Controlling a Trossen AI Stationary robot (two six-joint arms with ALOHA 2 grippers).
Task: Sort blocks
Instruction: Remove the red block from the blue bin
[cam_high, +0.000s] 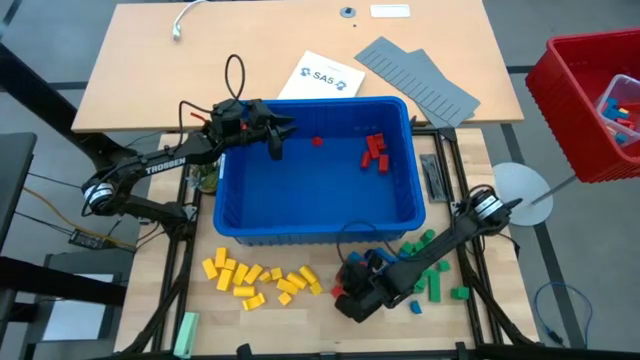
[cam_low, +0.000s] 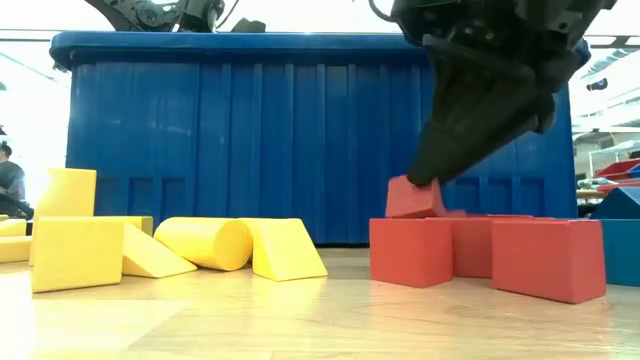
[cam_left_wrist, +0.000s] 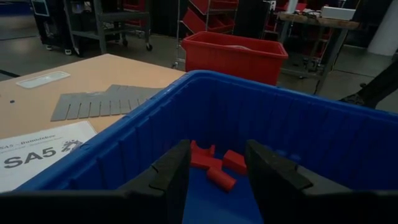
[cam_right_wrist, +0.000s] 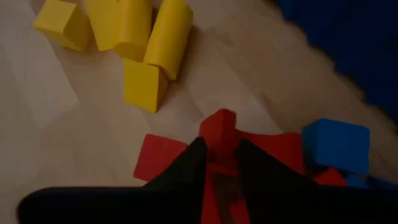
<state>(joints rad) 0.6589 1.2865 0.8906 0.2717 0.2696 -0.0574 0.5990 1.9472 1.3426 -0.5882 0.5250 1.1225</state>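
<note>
Two pincers, right pincer pinching a red block among the red pile, left pincer parted over blue bin

My jaws stand apart, with nothing between them, above the left part of the blue bin. My two dark fingers point nearly level across it. A few red blocks lie close together on the bin's floor, past my fingers. Outside the bin, on the counter, flat grey ridged panels lie beside a white paper marked SA5. Beyond the bin's far rim stands a red bin.
</note>
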